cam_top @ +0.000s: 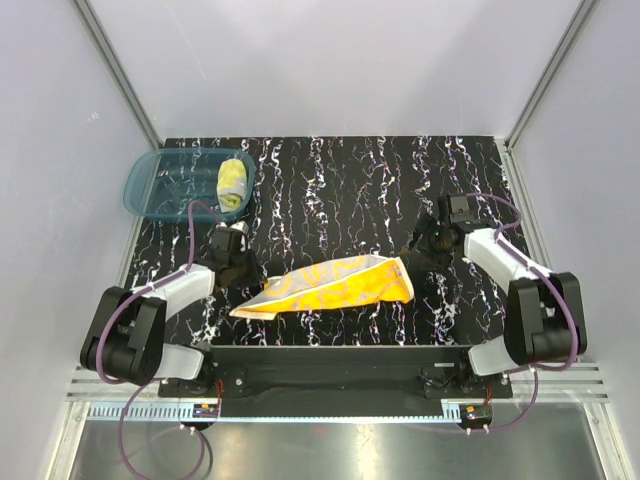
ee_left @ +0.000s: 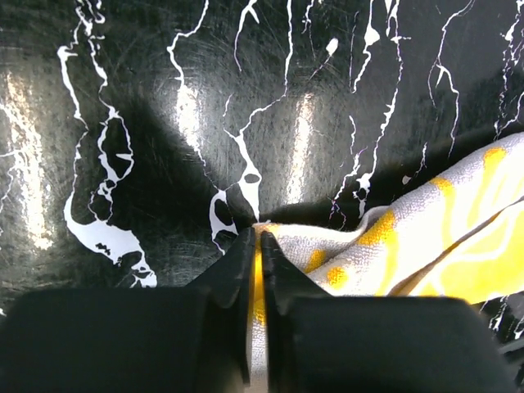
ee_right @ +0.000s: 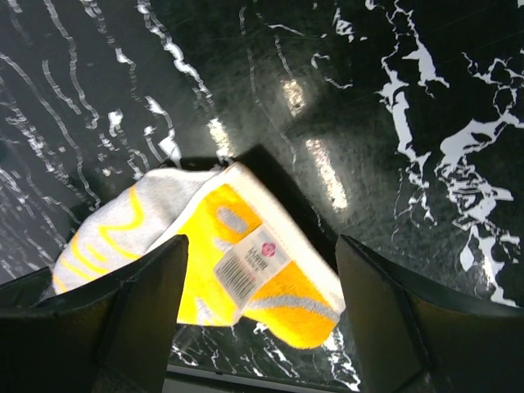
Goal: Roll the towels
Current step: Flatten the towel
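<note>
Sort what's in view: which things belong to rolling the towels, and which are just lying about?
Part of the job:
orange towel, spread on the table, one corner pinched by the left gripper
yellow towel, bundled up inside the teal basin
right gripper, open near the orange towel's labelled end
teal basin, at the table's far left corner

Just lying about:
nothing

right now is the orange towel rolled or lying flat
Not rolled: the orange towel lies spread and loosely folded over on the table, one corner pinched in the left gripper.
</note>
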### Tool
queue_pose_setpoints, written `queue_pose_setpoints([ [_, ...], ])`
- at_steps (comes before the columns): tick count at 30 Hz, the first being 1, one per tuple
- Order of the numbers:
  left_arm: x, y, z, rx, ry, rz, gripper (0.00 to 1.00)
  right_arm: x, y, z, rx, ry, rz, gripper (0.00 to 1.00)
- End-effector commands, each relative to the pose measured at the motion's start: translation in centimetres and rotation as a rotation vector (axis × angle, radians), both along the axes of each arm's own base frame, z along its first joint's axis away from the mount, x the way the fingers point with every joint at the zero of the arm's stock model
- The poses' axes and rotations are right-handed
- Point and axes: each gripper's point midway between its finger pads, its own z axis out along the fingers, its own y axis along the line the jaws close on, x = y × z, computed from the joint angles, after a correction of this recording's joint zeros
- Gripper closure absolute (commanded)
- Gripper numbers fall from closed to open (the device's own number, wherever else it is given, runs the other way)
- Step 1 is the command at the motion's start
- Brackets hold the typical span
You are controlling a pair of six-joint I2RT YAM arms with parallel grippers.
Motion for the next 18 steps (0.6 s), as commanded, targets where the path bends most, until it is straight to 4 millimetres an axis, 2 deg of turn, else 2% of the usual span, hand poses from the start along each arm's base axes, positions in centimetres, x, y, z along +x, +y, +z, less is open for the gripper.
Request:
queue_pose_setpoints([
  [1,0.4,0.1,-0.2,0.018,-0.021,-0.003,1.00,0.7,0.9,-1.6,0.056,0.012,0.008,0.24],
  [4,0.5,0.1,0.0,0.017,-0.030,-0.008,1.00,1.0,1.7,-3.2,0.093,0.038,0.022,0.32],
  [8,0.8,0.0,0.2,0.015,-0.041,-0.012,1.00,1.4,2.2,-5.1,0.110,0.079,0.034,0.38],
  [14,1.1,-0.1,0.4,0.016,-0.053,-0.020,1.00,2.4,2.4,-5.7,0.110,0.084,0.049,0.44],
  [17,1.4,-0.2,0.5,0.016,-0.059,-0.023,1.00,2.7,2.6,-6.0,0.113,0.099,0.065,0.56],
  [18,1.5,-0.2,0.6,0.015,-0.062,-0.023,1.00,2.8,2.6,-6.0,0.113,0.099,0.068,0.67],
])
